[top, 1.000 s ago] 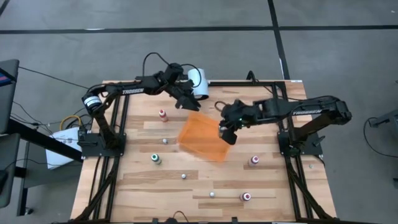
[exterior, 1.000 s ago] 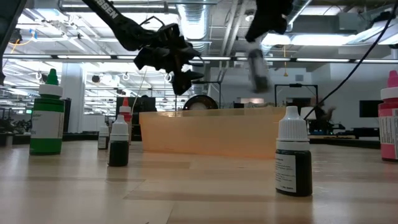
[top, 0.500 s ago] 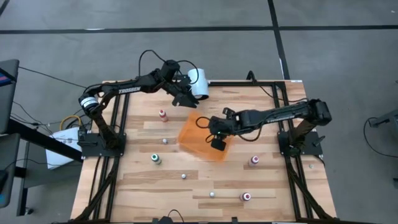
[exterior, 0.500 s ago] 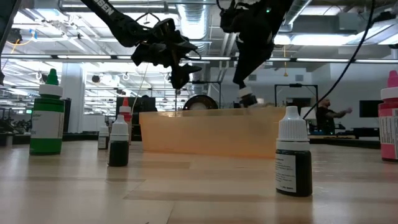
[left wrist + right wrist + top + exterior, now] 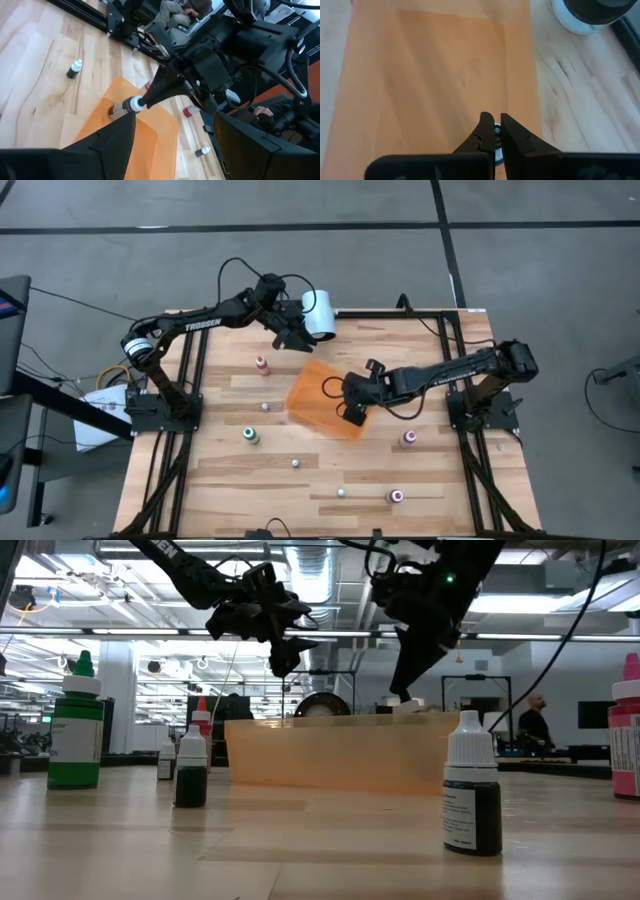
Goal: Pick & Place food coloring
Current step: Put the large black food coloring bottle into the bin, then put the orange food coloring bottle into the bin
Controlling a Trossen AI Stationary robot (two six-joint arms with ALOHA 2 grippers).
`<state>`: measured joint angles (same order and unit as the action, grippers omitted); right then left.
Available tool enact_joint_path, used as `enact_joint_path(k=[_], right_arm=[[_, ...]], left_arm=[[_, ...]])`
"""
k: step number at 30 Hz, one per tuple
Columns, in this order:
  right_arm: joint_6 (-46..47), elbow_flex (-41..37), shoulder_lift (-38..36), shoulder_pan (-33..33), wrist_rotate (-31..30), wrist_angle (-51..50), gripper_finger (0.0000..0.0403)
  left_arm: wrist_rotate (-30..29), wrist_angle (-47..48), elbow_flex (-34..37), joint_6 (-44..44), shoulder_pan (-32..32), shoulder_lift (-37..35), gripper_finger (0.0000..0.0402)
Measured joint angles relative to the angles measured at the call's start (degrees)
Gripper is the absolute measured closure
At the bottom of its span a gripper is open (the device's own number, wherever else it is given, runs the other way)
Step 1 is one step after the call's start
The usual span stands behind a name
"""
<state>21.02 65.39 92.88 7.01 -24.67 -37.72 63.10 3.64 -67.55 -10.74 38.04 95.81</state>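
One bottle [image 5: 121, 108] in right gripper [image 5: 352, 412] inside tray [image 5: 318, 394] edge.

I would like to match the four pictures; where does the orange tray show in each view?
High view: orange tray at the table's middle.
Low view: across the picture's middle, behind the dark bottle.
Left wrist view: between the open left gripper's fingers.
Right wrist view: fills most of the picture.
Shared landmark: the right gripper, shut on a food coloring bottle over the tray.
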Motion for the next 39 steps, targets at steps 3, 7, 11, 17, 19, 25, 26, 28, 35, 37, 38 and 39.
enact_joint_path(k=[3,7,11,17,19,25,26,28,35,37,38,39], right_arm=[[0.0,0.0,0.0,0.7,-1.1,-1.0,0.0402],[0.1,0.0,0.0,1.3,-2.3,-2.3,0.0388],[0.1,0.0,0.0,1.4,-2.5,-2.8,0.0363],[2.5,0.0,-0.2,0.6,-2.3,-6.5,0.0349],[2.6,0.0,-0.5,0.4,-2.3,-7.5,0.0348],[2.6,-0.1,-3.3,-0.1,-2.3,-9.4,0.0347],[2.6,-0.1,-3.5,-0.1,-2.3,-9.5,0.0347],[2.6,-0.1,-4.4,-0.1,-2.3,-9.5,0.0347],[2.6,-0.1,-11.2,0.0,-2.3,-10.4,0.0347],[3.7,0.0,-14.7,0.2,-2.3,-12.0,0.0347],[4.8,0.0,-16.4,0.3,-2.3,-13.0,0.0347],[6.1,0.0,-18.0,0.6,-2.3,-14.0,0.0347]], left_arm=[[-0.3,0.0,0.0,0.0,-0.1,0.0,0.0144],[-0.4,0.0,0.0,0.0,-0.1,0.0,0.0144],[-0.4,0.0,0.0,0.0,-0.1,0.0,0.0144],[-0.4,-0.1,0.0,0.0,-0.1,0.0,0.0144],[-0.5,-0.1,0.0,0.0,-0.1,0.0,0.0144],[-0.8,-0.4,0.0,-0.3,-0.1,0.0,0.0144],[-0.9,-0.5,0.0,-0.3,-0.2,0.0,0.0144],[-0.9,-0.6,0.0,-0.3,-0.2,0.0,0.0144],[-0.7,-0.6,0.0,-1.3,-0.2,0.0,0.0144],[-0.1,-0.5,0.0,-2.2,-0.2,0.0,0.0144],[0.5,-0.5,0.0,-2.4,-0.2,0.0,0.0144],[1.1,-0.3,0.0,-2.4,-0.2,-0.1,0.0144]])
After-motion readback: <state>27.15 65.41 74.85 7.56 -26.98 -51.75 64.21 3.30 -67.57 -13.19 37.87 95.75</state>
